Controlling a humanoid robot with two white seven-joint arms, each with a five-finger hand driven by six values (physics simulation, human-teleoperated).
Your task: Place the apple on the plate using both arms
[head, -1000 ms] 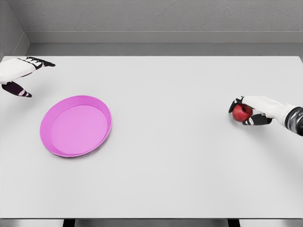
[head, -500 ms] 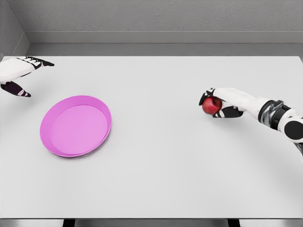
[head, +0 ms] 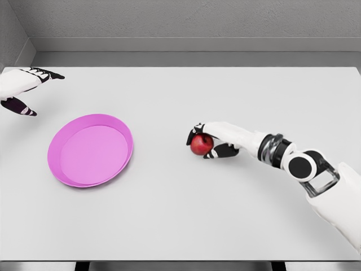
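Red apple (head: 201,144) gripped by right robot hand (head: 212,141), pink plate (head: 90,150), left robot hand (head: 22,87) spread

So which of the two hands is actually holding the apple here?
The right hand, out near the middle of the table, fingers curled around the red apple. The left hand is open at the far left, beyond the pink plate, holding nothing.

The right hand (head: 211,141) holds the red apple (head: 201,144) with its fingers curled around it, near the middle of the white table (head: 186,214). The pink plate (head: 90,149) lies to the left, apart from the apple. The left hand (head: 22,87) is at the left edge, fingers spread, holding nothing.
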